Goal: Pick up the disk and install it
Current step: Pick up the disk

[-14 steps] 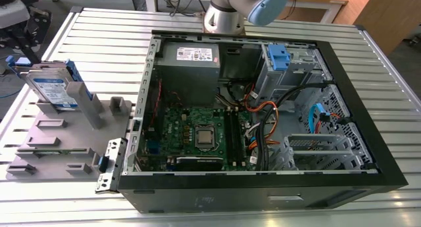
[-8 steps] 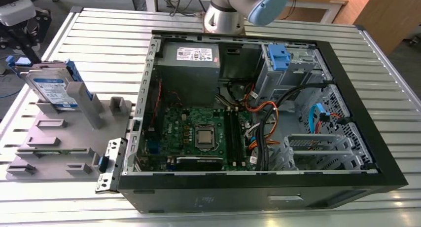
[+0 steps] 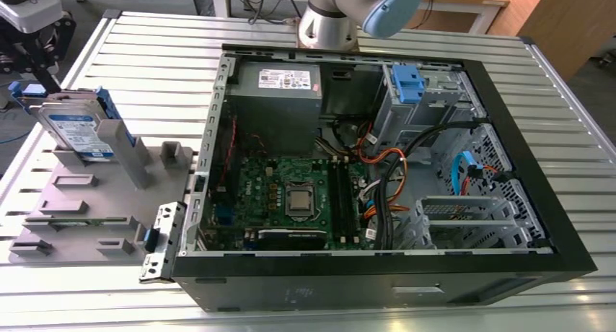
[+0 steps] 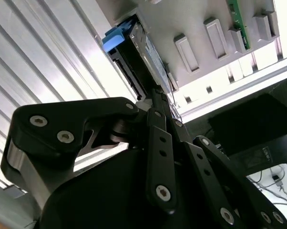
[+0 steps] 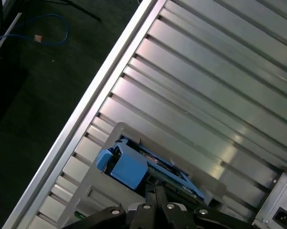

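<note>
Disk: standing on edge in a slot of the grey holder tray, at the exterior view's left, well apart from the open computer case; its blue bracket shows in both wrist views.
Gripper: at the top edge of the disk, its dark fingers drawn narrow, tips meeting the disk's upper edge in the second wrist view; whether they already pinch it firmly I cannot tell.
Step in hand: the pick-up, by my reading; the disk sits in the tray and nothing is installed yet.
Case: lid off, lying on the ribbed metal table, with the metal drive cage and its blue clip near the far corner.
Next move calls for: a sure grip on the thin edge and a straight pull out of the slot, so that the bracket does not catch on the tray.
</note>
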`<action>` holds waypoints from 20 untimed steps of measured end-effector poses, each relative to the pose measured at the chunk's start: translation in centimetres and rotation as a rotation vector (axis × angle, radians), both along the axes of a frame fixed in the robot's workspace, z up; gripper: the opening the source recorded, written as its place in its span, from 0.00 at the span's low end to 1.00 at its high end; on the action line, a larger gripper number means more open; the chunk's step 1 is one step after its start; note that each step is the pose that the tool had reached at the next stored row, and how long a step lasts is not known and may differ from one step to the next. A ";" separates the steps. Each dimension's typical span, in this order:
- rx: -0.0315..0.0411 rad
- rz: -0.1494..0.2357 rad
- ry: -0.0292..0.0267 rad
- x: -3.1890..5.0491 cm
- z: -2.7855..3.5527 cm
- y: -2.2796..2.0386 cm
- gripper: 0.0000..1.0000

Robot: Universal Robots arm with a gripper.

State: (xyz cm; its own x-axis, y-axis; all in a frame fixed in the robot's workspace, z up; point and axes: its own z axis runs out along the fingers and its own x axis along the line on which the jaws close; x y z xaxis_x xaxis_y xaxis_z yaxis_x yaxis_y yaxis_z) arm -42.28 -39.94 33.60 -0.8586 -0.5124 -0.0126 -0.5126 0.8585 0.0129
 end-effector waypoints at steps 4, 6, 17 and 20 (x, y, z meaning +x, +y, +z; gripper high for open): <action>0.0000 0.069 0.0000 0.00 -0.01 0.00 0.11; 0.0000 0.103 0.0000 0.00 -0.02 0.00 0.11; 0.0000 0.142 0.0000 0.00 -0.02 0.00 0.11; 0.0000 0.142 0.0000 0.00 -0.02 0.00 0.11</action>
State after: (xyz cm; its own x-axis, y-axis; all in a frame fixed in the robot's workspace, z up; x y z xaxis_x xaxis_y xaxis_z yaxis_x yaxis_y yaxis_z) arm -42.28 -39.94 33.58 -0.7777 -0.6286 -0.0126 -0.6287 0.7776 0.0130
